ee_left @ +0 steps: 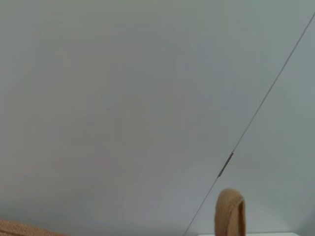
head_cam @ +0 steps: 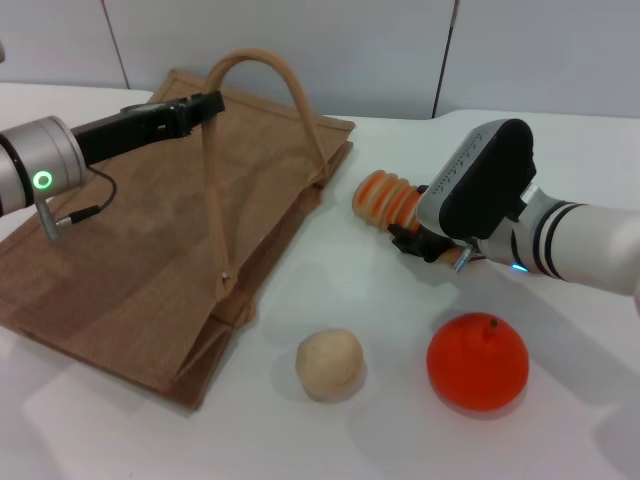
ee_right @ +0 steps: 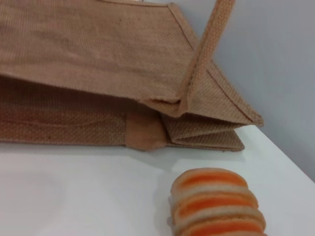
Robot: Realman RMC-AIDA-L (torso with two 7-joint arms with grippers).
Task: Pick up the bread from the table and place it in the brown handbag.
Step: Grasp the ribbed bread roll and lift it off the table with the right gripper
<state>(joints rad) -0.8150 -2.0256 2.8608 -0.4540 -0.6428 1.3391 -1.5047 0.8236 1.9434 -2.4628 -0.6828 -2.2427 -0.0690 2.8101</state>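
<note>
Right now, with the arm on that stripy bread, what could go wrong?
The brown handbag lies nearly flat; the left gripper lifts only a handle, so the bread may snag at the narrow mouth. The right gripper sits at one end of the bread, so it could tip or slip out.

setting: lab test bench | cues: bare white table [head_cam: 330, 440], plain grey panelled wall [head_cam: 300, 50]

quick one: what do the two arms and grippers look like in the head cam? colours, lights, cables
The left arm is a silver-grey cylinder with a glowing green ring light, a thin dark cable with a metal plug hanging from it, and a slim black left gripper. The right arm is white with black bands and a small blue light. Its wrist carries a rounded grey-and-black housing. The right gripper's black parts show beneath the housing.
</note>
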